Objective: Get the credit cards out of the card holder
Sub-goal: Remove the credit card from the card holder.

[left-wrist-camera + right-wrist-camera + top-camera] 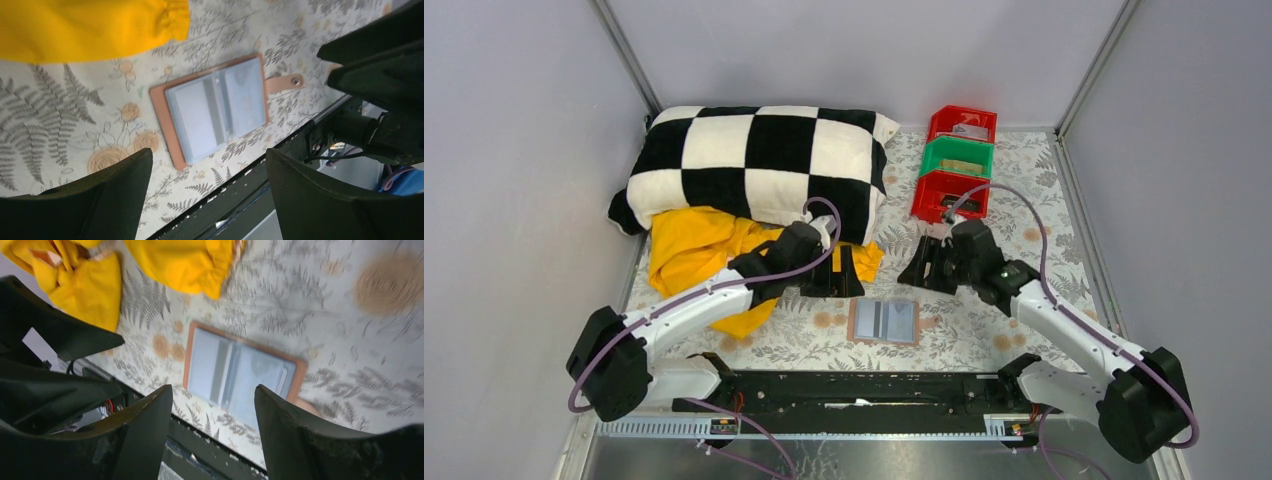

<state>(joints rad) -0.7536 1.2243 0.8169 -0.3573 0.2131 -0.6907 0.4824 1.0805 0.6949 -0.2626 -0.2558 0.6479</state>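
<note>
The card holder lies open and flat on the floral table cover, near the front edge. It has a tan leather border, grey-blue inner panels and a side tab. It also shows in the left wrist view and the right wrist view. No dark credit cards lie apart from it. A grey strip runs beside its fold, and I cannot tell if that is a card. My left gripper is open and empty, above and behind the holder's left. My right gripper is open and empty, behind its right.
A black-and-white checkered pillow and a yellow cloth lie at the back left. Stacked red and green bins stand at the back right. A black rail runs along the near edge. Grey walls close in both sides.
</note>
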